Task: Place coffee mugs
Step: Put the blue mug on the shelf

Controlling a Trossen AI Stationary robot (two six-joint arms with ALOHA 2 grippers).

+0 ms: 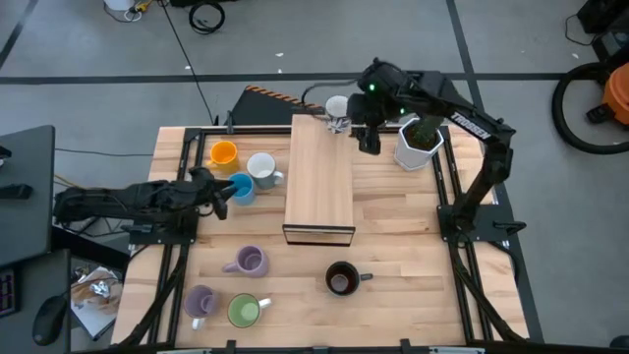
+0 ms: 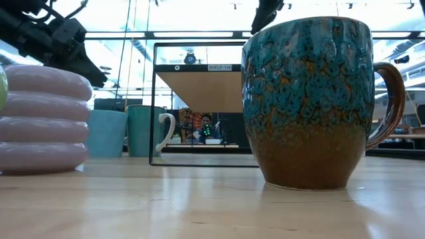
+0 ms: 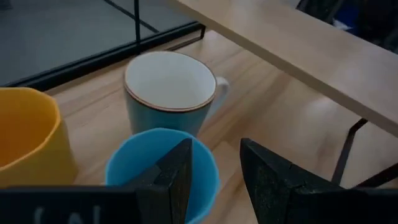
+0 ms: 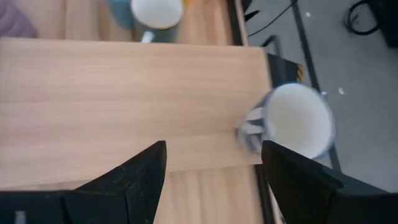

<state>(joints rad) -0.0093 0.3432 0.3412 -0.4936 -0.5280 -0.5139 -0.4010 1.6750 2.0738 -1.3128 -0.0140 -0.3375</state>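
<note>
Fingers of your left gripper are closing on the rim of the light blue mug, one finger inside and one outside, on the left part of the worktop. Just beyond that mug you have the orange mug toward the far left corner and a white-lined mug close beside it, next to the left edge of the wooden shelf that stands mid-worktop.

Nearer the front you see a lavender mug, with a second lavender mug and the green mug side by side at the front edge. The dark brown mug stands alone in front of the shelf; in the low view it fills the foreground, glazed blue over brown.

Your right gripper hovers over the shelf's far right corner with its fingers spread wide and gripping nothing. A white mug sits on that far end of the shelf top, just beside the gripper, apart from both fingers. To the right of the shelf stands the white pot with the cactus.
</note>
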